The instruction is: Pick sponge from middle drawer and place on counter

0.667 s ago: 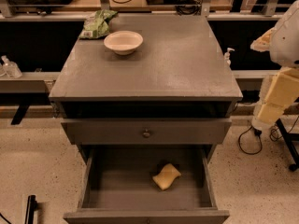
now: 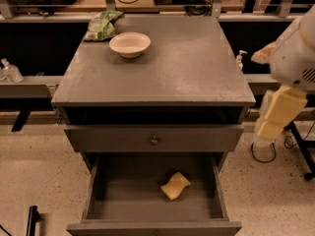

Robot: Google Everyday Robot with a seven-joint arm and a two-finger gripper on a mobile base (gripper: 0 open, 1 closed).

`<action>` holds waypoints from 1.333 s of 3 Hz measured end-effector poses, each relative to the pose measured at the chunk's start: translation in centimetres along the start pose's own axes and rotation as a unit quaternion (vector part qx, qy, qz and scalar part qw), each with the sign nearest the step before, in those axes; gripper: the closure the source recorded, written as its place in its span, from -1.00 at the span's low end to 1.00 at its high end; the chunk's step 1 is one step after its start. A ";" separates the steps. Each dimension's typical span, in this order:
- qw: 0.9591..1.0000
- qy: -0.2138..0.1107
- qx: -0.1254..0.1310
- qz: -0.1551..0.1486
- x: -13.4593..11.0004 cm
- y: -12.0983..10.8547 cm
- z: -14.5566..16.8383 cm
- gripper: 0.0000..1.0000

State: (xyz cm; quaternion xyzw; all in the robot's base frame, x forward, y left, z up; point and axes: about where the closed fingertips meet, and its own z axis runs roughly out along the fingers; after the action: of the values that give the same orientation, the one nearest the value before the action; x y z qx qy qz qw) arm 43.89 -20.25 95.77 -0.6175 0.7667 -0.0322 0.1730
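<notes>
The pale yellow sponge (image 2: 175,185) lies flat on the bottom of the open middle drawer (image 2: 98,191), right of centre. The drawer is pulled out at the foot of the cabinet. The dark grey counter (image 2: 172,68) is the cabinet top above it. My gripper is in view. Its cream fingers and white wrist show at the right edge, beside the cabinet and well above and to the right of the sponge.
A cream round bowl (image 2: 130,44) and a green plastic bag (image 2: 101,26) sit at the counter's back left. A closed drawer panel with a round knob (image 2: 154,140) is above the open drawer. Speckled floor surrounds the cabinet. A cable and a stand leg are at the right.
My gripper has shifted slightly down and left. The sponge, drawer, bowl and bag have not moved.
</notes>
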 end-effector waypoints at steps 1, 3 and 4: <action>0.996 -0.060 -0.009 -0.063 -3.4 4.3 4.4 -1.00; 0.988 -0.056 -0.066 -0.128 -5.8 11.8 12.7 -1.00; 0.990 -0.057 -0.082 -0.102 -2.6 9.9 15.6 -1.00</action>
State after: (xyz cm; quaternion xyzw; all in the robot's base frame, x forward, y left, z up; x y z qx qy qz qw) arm 39.85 -12.83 79.15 -0.7051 0.6888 0.0486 0.1615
